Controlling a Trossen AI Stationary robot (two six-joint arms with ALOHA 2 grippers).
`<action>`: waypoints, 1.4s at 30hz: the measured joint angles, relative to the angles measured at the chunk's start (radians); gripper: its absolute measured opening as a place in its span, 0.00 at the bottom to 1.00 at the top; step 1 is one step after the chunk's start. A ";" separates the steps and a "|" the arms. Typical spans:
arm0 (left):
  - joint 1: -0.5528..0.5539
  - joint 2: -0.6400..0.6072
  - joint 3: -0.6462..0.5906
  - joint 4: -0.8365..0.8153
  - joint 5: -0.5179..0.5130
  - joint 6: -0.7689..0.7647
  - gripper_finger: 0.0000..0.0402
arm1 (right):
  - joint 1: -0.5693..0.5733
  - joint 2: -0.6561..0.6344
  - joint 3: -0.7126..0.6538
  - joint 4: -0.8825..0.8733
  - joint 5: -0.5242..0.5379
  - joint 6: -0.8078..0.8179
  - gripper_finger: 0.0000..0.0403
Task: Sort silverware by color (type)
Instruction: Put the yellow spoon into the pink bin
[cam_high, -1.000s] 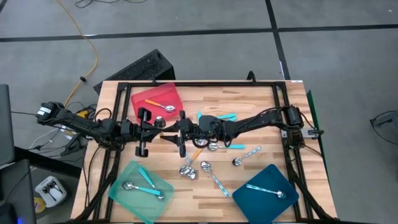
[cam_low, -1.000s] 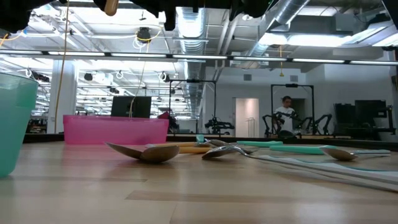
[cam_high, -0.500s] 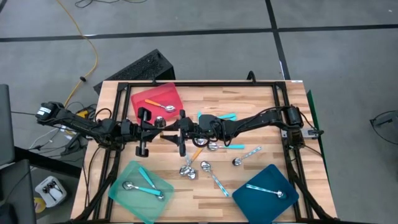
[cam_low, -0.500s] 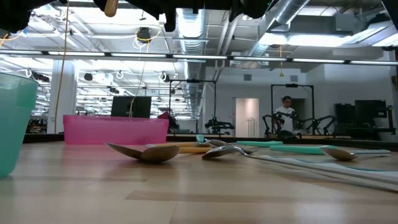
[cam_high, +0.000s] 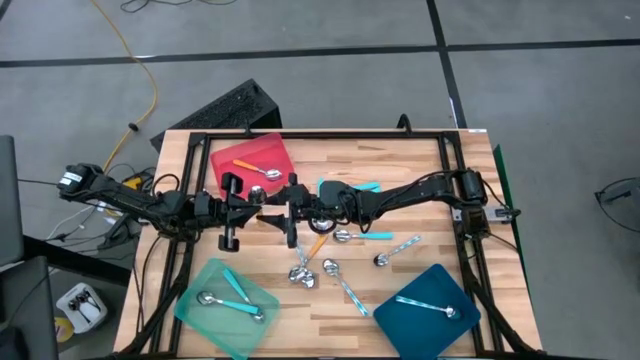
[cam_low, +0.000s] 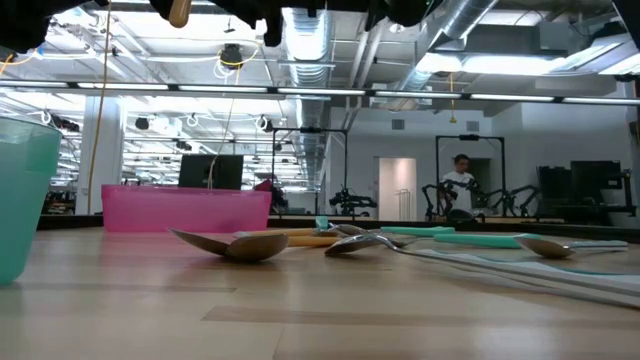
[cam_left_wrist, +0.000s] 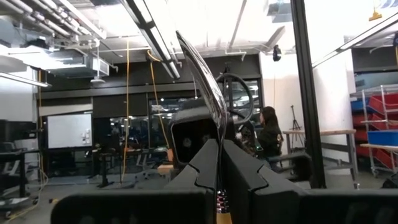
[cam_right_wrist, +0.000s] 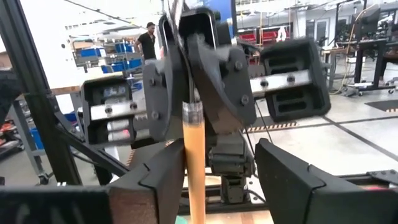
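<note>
Left gripper (cam_high: 262, 211): fingers are clamped on the neck of the orange-handled spoon (cam_right_wrist: 194, 163), bowl up.
Right gripper (cam_right_wrist: 217, 180): fingers are spread wide, handle flanked but not gripped.
Spoon axis: run between the two grippers, met nose to nose mid-table.
Nearer tray: the red tray (cam_high: 232, 159) is lain beside the left arm.

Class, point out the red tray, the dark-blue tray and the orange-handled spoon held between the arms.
red tray (cam_high: 236, 156): high view, bare floor near its left edge.
dark-blue tray (cam_high: 435, 322): high view, bare floor below its spoon.
orange-handled spoon (cam_right_wrist: 195, 168): right wrist view, middle of its handle.
</note>
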 joint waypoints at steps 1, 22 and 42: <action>0.000 0.000 0.000 0.000 -0.001 0.000 0.00 | 0.000 0.000 0.002 -0.005 0.000 -0.001 0.52; 0.008 -0.001 0.000 -0.025 -0.012 -0.006 0.00 | 0.010 0.108 0.068 -0.039 -0.014 -0.026 0.30; 0.008 -0.001 0.000 -0.034 -0.013 -0.006 0.00 | 0.012 0.036 0.068 -0.151 -0.023 -0.072 0.17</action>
